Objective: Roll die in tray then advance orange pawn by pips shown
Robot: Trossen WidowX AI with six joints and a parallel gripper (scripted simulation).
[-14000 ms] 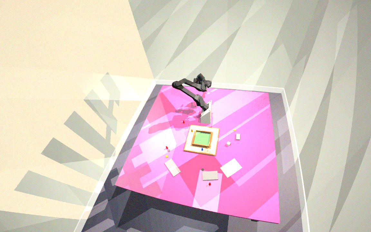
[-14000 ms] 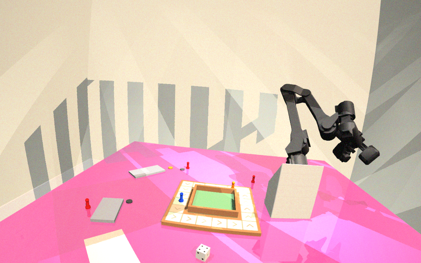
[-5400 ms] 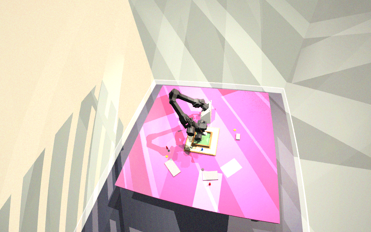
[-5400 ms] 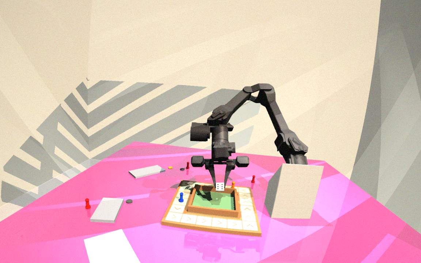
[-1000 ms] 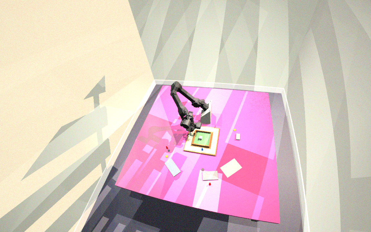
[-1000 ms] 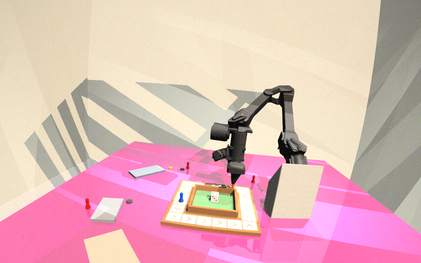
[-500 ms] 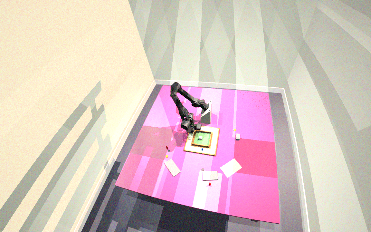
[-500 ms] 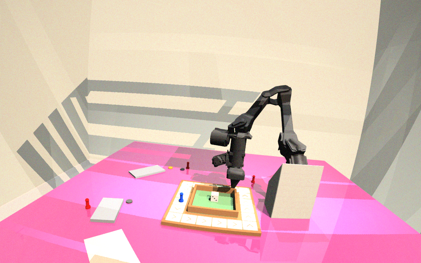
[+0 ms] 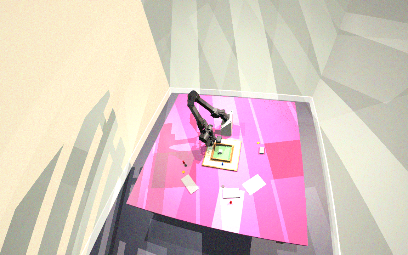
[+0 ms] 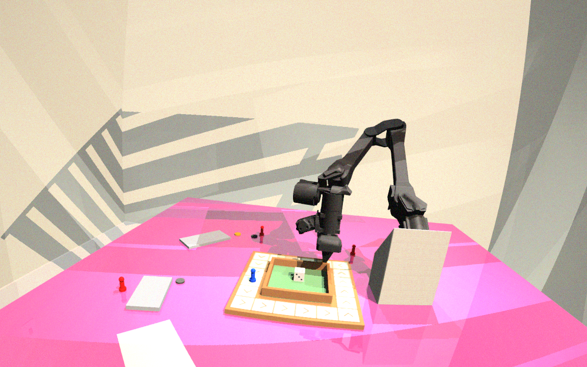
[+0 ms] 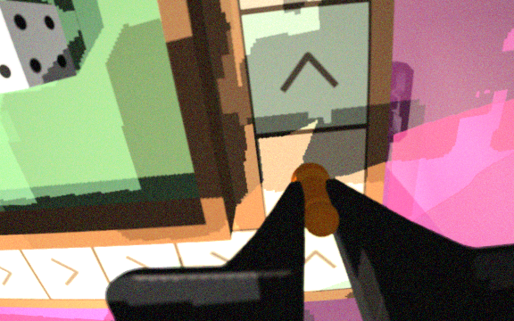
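My gripper [image 9: 210, 146] [image 10: 326, 261] [image 11: 312, 190] is shut on the orange pawn [image 11: 321, 220], whose sides both fingers touch in the wrist view. The pawn is upright or nearly so, over the second square from the corner of the board [image 9: 219, 168] [image 10: 286, 319]; whether its base touches the square is unclear. The fingers hide it in the exterior view. The white die [image 9: 220, 151] [image 10: 299, 274] [image 11: 4, 49] lies in the green-floored tray [image 9: 221, 160] [image 10: 295, 295] [image 11: 175, 20], with six pips on top. The arrows beyond the pawn point up in the wrist view.
A blue pawn [image 9: 222, 163] [image 10: 252, 275] stands on the board's other side. Red pawns [image 10: 122, 284] [image 10: 261, 231] [image 10: 353, 251], flat slabs [image 10: 150, 292] [image 10: 205, 238], small discs [image 10: 180, 280] [image 10: 237, 234] and a small box [image 9: 261, 150] are around the board. The arm's pale base block [image 10: 409, 269] is beside it.
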